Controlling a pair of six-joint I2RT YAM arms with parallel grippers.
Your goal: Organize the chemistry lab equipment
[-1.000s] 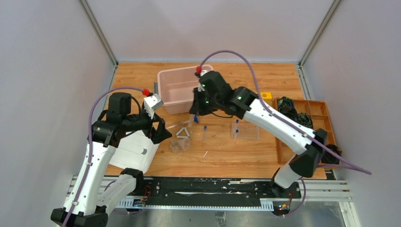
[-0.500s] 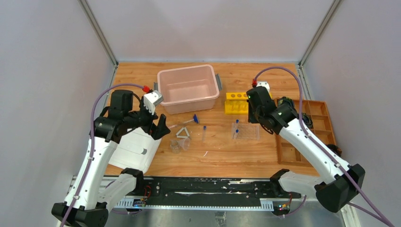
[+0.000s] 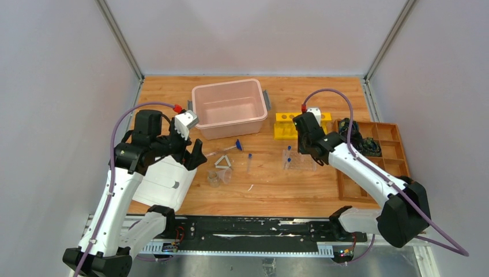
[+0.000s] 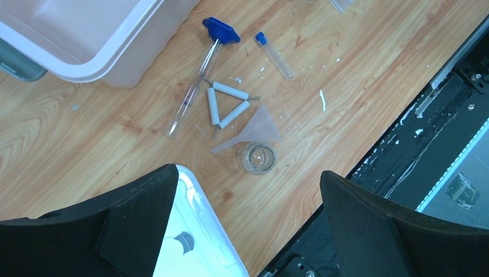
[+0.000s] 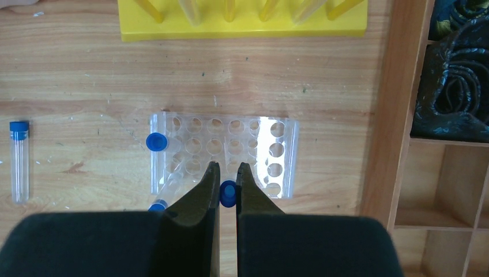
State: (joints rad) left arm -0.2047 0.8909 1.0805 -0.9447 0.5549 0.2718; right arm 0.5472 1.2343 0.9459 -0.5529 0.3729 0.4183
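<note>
Right gripper [image 5: 228, 170]: black jaws drawn narrow, pinching the held tube [image 5: 228, 193] by its blue cap, upright, directly over the near row of the clear tube rack [image 5: 230, 151]. Rack: a transparent plastic block with rows of round holes. It lies on the wood-grain counter [image 5: 75, 86], nearer than the yellow rack [image 5: 242, 26] and left of the wooden compartment tray [image 5: 398, 115], which holds black coiled items [image 5: 450, 86]. Second tube [image 5: 155, 141]: blue cap, standing in the rack's far-left corner hole. Third tube [image 5: 157, 206]: at the rack's near-left corner, partly hidden by a finger. Loose tube [image 5: 19, 161]: clear, blue-capped, lying flat on the counter well left of the rack.

Left gripper [image 4: 247, 179]: jaws spread wide and holding nothing, above the counter with the small clear cup [image 4: 257, 157] just beyond the gap between its fingers. Cup: round and transparent, standing upright. Translucent funnel [image 4: 256, 127]: frosted cone lying on its side, just beside the cup. White triangle [image 4: 214, 107]: three white cylinders on wire, flat on the counter beside the funnel. Thin clear rod [image 4: 193, 92]: lies alongside the triangle, with its blue tip toward the pink tub [image 4: 86, 40]. White lid [image 4: 196, 231]: smooth plastic with a rounded corner, under the left finger.
</note>
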